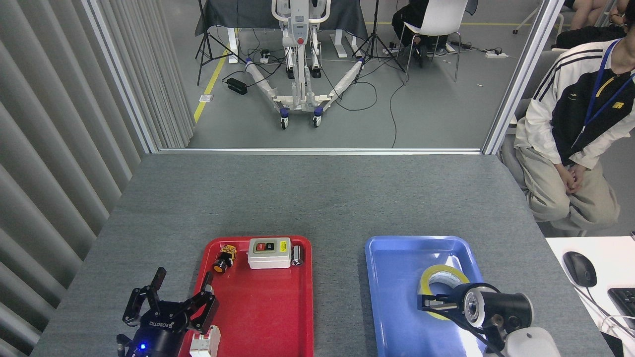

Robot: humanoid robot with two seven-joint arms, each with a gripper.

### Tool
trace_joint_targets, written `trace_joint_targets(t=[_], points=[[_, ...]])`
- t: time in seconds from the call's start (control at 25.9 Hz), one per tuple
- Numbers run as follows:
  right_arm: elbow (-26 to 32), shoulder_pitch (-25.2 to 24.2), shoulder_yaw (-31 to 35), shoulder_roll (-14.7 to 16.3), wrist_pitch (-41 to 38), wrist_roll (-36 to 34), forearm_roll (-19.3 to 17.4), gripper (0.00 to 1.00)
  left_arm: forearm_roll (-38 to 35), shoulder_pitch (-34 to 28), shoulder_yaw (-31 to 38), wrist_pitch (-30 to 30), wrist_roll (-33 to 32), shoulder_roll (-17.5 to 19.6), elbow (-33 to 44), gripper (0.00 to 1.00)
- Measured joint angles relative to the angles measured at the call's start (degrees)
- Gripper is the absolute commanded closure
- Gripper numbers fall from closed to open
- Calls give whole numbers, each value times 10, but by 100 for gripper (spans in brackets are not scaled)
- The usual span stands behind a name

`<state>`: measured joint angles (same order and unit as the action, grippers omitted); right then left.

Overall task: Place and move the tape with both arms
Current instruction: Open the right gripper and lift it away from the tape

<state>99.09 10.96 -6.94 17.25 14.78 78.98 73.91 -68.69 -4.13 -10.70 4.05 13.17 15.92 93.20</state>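
Yellow tape (443,280) sits in the blue tray (397,297), near its right rim, with the right gripper (430,303) against its near side (whether its fingers are apart or clamped on the roll cannot be told from here). The left gripper (166,305) hangs at the red tray's (268,317) left edge, fingers spread and empty.

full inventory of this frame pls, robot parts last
table: 1, grey, centre
red tray: 1, near left
switch box: 1, white, red tray far end
pushbutton: 1, yellow-black, left of switch box
blue tray: 1, near right
tape: 1, yellow, in blue tray
mouse: 1, black, right desk
people: at least 2, seated, far right
left gripper: black, open, beside red tray
right gripper: black, at tape, grip unclear
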Motion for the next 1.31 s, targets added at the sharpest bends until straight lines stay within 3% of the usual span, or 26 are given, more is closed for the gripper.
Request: trace_joint_targets(t=[0.15, 0.31, 0.39, 0.62, 0.73, 0.89, 1.31], points=[[5, -4, 0, -1, -1, -13, 1, 0, 2, 0, -1, 0, 0, 1, 0, 1], [13, -30, 9, 0, -3, -107, 2, 0, 2, 0, -1, -2, 0, 0, 2, 1], [17, -53, 19, -1, -5, -204, 2, 0, 1, -1, 2, -6, 0, -3, 5, 1], [13, -149, 45, -17, -51, -620, 12, 0, 0, -11, 50, -59, -2, -43, 4, 1], [10, -186, 50, -28, -79, -757, 28, 0, -2, -15, 66, -79, -2, -63, 1, 1], [6, -210, 53, -40, -89, -813, 39, 0, -6, -16, 72, -98, -25, -73, -16, 0], [0, -220, 53, -44, -91, -825, 40, 0, -6, 7, 74, -107, -66, -75, -22, 0]])
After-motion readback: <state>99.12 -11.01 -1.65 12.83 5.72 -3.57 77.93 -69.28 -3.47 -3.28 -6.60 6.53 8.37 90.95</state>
